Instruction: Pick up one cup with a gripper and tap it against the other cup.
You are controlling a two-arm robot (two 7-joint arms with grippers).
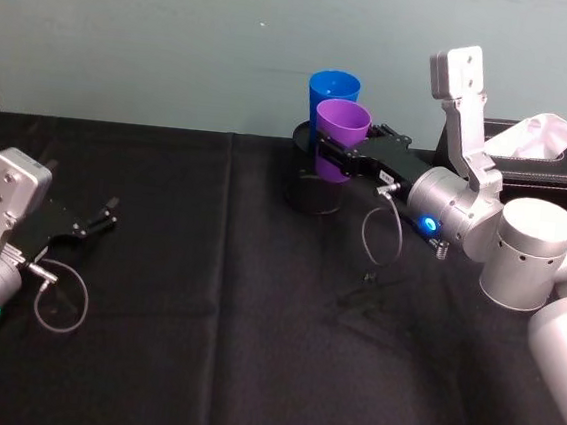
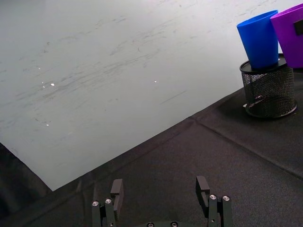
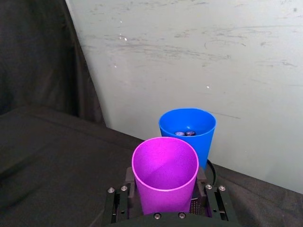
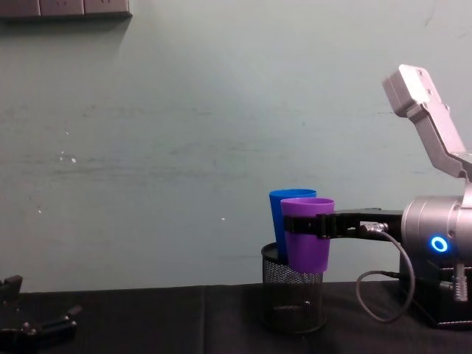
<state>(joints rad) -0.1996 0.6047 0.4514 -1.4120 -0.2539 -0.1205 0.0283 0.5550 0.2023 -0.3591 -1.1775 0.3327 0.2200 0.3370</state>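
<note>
Black cloth (image 1: pixel 200 345) covers the table; a pale green wall (image 1: pixel 180 32) stands behind.

Head view. Blue cup (image 1: pixel 334 87) at 12 o'clock on the table, upright, standing on an upturned black mesh pen holder (image 1: pixel 310 193). Purple cup (image 1: pixel 341 128) upright, just beside the blue cup at its 5 o'clock and raised off the cloth. Right gripper (image 1: pixel 329 152) reaches in from 3 o'clock, its jaws clamped on the purple cup's wall. Left gripper (image 1: pixel 106 213) idle at 9 o'clock, low over the cloth. Tissue box (image 1: pixel 549 163) at 2 o'clock.

Left wrist view. Left gripper's fingers (image 2: pixel 117 189) spread wide, nothing between them. Both cups are far off, rims overlapping; contact cannot be told.

Right wrist view. Purple cup seated between the jaws, mouth open upward; blue cup directly beyond it.

Chest view. Purple cup in front of the blue cup, gripped below its rim, its base lower than the holder's top. Blue light ring (image 4: pixel 439 244) lit on the right arm.
</note>
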